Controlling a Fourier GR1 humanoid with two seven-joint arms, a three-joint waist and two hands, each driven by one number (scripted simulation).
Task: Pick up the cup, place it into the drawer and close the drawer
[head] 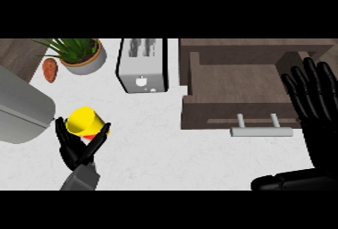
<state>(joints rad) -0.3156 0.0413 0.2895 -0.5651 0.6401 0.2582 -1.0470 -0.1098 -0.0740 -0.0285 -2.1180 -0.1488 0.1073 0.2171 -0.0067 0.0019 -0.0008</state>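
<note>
Low at the frame's left, the left hand (78, 145) is curling around the yellow cup (86, 121). Bare white counter (171, 152) is lying between it and the open drawer (231, 85) at upper right, where the right hand (315, 96) is resting flat-fingered.

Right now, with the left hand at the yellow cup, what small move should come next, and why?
Probably lift the yellow cup and carry it right toward the open drawer. The left hand already has fingers around it, and the right hand rests open by the drawer.
</note>
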